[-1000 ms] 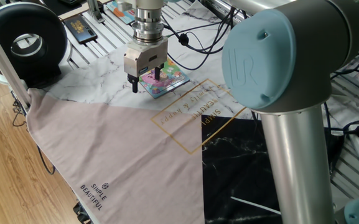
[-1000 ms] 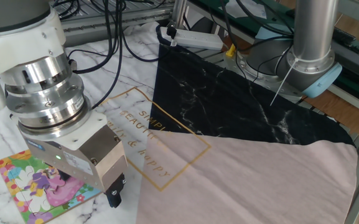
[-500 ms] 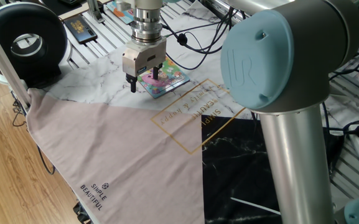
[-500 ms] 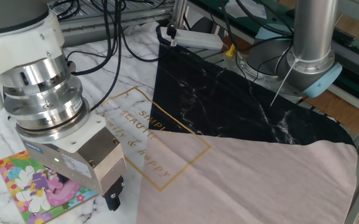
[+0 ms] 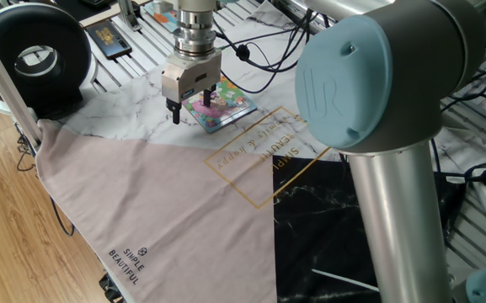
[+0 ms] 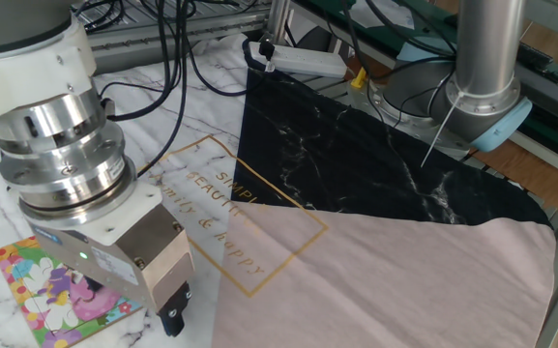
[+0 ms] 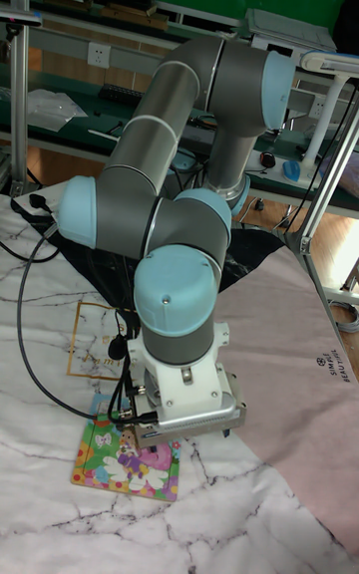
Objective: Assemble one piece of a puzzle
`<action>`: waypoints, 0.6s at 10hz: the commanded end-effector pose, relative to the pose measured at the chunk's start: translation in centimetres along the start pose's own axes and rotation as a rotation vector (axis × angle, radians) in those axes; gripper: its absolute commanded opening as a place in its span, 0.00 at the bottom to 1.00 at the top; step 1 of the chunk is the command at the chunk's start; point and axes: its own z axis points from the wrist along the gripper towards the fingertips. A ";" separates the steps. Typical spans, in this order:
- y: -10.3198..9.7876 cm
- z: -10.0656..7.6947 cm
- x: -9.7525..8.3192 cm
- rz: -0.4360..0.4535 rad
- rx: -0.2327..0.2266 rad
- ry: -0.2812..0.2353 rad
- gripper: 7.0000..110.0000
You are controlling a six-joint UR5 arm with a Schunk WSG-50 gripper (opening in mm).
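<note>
The puzzle is a small square board with a pink, yellow and green cartoon picture, lying on the white marble cloth. It also shows in the other fixed view, the puzzle, and in the tall view, the puzzle. My gripper hangs just above the board's left edge, pointing down, fingers spread, and I see nothing between them. One dark fingertip shows beside the board; the other shows over the board's picture. I cannot make out the piece apart from the board's picture.
A pink-grey cloth and a black marble cloth cover the table's near side. A round black device stands at the left, cables run behind the board, and a power strip lies at the right edge.
The gripper has drifted a little to the left along the board's edge, keeping its fingers spread. The board has not moved.
</note>
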 end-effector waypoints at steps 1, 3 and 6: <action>0.6 -0.4 -0.7 0.011 -0.011 -0.007 0.79; 0.6 -0.9 0.1 0.012 -0.006 0.008 0.79; -0.2 -1.3 -0.6 -0.022 0.037 -0.026 0.79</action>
